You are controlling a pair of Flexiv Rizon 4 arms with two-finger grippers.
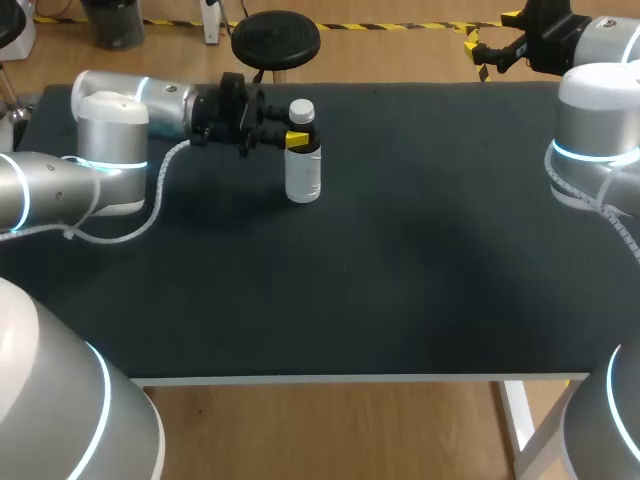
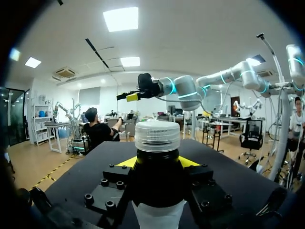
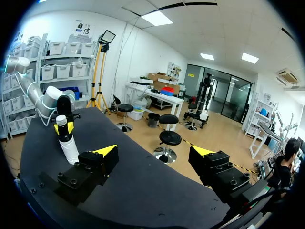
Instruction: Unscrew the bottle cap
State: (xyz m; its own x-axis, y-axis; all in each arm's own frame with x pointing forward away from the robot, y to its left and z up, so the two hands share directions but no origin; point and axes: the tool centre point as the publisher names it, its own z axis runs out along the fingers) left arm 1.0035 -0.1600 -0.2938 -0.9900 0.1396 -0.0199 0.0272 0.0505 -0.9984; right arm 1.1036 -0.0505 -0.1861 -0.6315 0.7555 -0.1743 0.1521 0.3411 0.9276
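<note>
A dark bottle (image 1: pixel 303 172) with a white label around its lower part and a white cap (image 1: pixel 301 110) stands upright at the table's back left. My left gripper (image 1: pixel 297 138) comes in level from the left and is shut on the bottle just below the cap. In the left wrist view the bottle (image 2: pixel 158 191) fills the gap between the yellow fingertips (image 2: pixel 127 162), with the cap (image 2: pixel 157 136) standing free above them. My right gripper (image 1: pixel 488 50) hangs open and empty beyond the table's back right edge, far from the bottle (image 3: pixel 68 145). Its own view shows the right gripper (image 3: pixel 155 153) with wide-spread fingers.
The black table (image 1: pixel 400 280) carries nothing besides the bottle. A black round stool (image 1: pixel 275 38) stands just behind the table's back edge near the bottle.
</note>
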